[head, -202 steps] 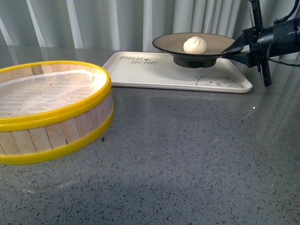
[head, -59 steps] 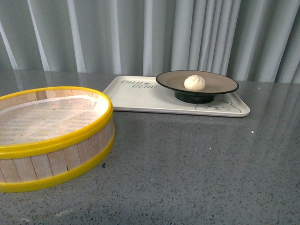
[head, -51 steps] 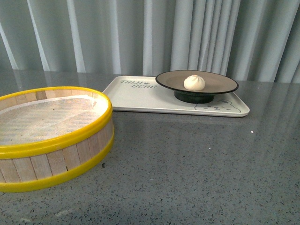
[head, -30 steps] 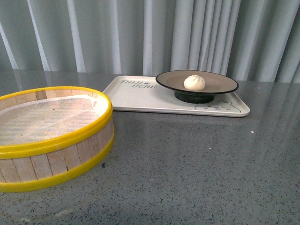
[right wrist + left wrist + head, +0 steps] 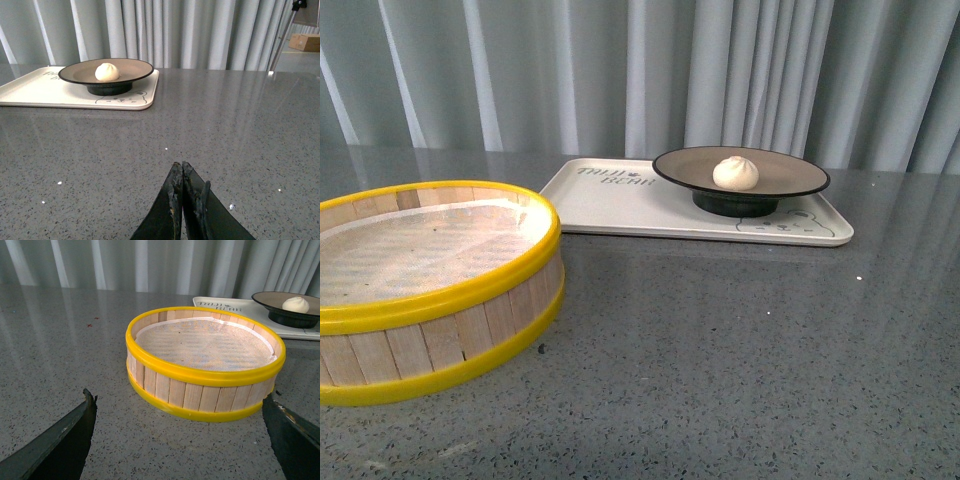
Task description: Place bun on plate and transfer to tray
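Note:
The white bun sits in the beige plate with the black rim. The plate stands on the right half of the cream tray at the back of the table. Neither arm shows in the front view. In the left wrist view my left gripper is open and empty, low over the table just in front of the steamer basket. The bun shows far beyond it. In the right wrist view my right gripper is shut and empty over bare table, well short of the tray, plate and bun.
A round wooden steamer basket with yellow rims stands at the front left, lined with white cloth and holding nothing. Grey curtains hang behind the speckled grey table. A tripod leg and a cardboard box stand beyond the table's far right.
Earlier my right gripper held the plate's rim above the tray. The plate now stands on the tray and the arm has left the front view. In the last second nothing has moved.

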`<state>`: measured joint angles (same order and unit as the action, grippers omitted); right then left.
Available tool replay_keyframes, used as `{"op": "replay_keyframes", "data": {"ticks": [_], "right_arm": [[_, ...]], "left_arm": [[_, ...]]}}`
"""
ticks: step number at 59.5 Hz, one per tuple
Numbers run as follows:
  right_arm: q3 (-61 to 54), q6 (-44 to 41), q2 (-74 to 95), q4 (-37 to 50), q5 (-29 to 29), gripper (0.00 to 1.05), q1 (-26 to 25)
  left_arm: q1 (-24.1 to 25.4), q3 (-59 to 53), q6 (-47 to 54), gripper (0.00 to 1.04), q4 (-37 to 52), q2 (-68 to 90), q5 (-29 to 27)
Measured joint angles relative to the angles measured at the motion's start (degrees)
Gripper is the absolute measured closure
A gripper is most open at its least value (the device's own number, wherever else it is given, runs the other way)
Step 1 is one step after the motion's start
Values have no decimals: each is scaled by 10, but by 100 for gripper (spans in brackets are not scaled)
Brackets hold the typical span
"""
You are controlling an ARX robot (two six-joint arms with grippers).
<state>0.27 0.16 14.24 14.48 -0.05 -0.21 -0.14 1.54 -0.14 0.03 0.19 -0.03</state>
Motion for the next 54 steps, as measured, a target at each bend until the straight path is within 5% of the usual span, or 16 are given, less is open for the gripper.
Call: {"op": "replay_keyframes", "data": {"ticks": [19,26,54], "right_arm": [[0,0,-45,-46,0,103,0],[0,0,-122,-140,0,103,0],[0,-1,-140,-144,0,102,0]], "left_arm": [[0,0,0,7,0,0,0],[0,0,0,7,0,0,0],[0,0,0,7,0,0,0]]}}
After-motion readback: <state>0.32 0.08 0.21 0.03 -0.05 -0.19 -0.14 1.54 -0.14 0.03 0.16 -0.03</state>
